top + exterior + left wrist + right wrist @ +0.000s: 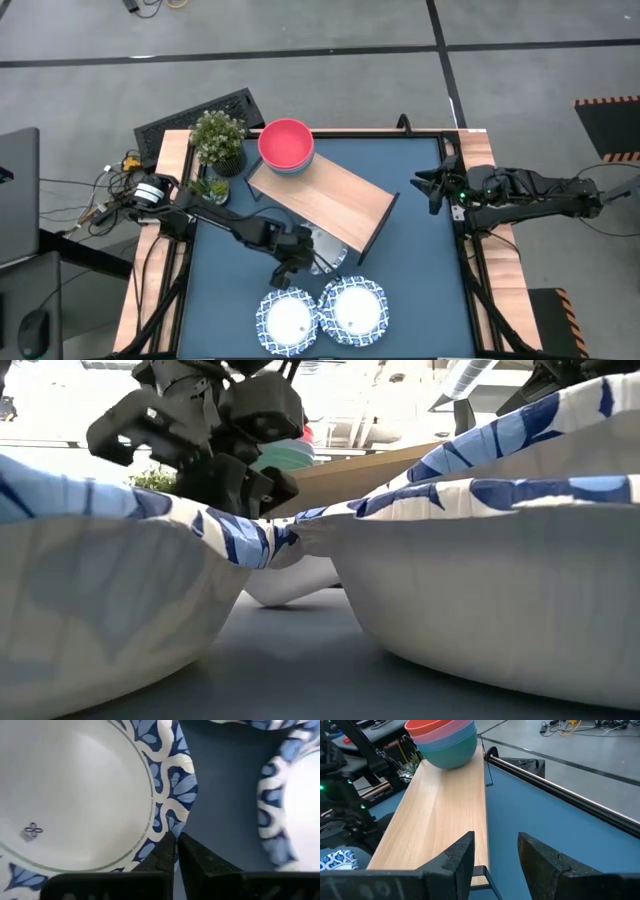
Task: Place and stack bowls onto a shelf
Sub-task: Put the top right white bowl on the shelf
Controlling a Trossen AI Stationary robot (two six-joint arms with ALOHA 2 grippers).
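Observation:
The light-wood shelf [330, 200] [440, 815] stands aslant across the blue table. At its far-left end red, pink, blue and green bowls sit nested in a stack. Two white bowls with blue rims rest at the near edge, one left [288, 320] [75, 795] and one right [352, 308] [295, 810]. A third one [328, 255] lies by the shelf's near side. My left gripper [285, 275] [175, 840] is at the third white bowl's rim, its fingers almost together. My right gripper [428, 187] [495, 850] hovers open off the shelf's right end. My left gripper has closed on the rim [167, 827] of the third white bowl. One finger [160, 855] lies over the patterned rim inside and the other [195, 857] outside, with only a narrow gap between. The near-left bowl sits level on the table.
Two potted plants [218, 138] [212, 187] stand at the far-left corner beside the shelf's loaded end. The shelf's middle and right end [430, 845] are bare wood. Blue table lies open between the shelf and the right arm [420, 270].

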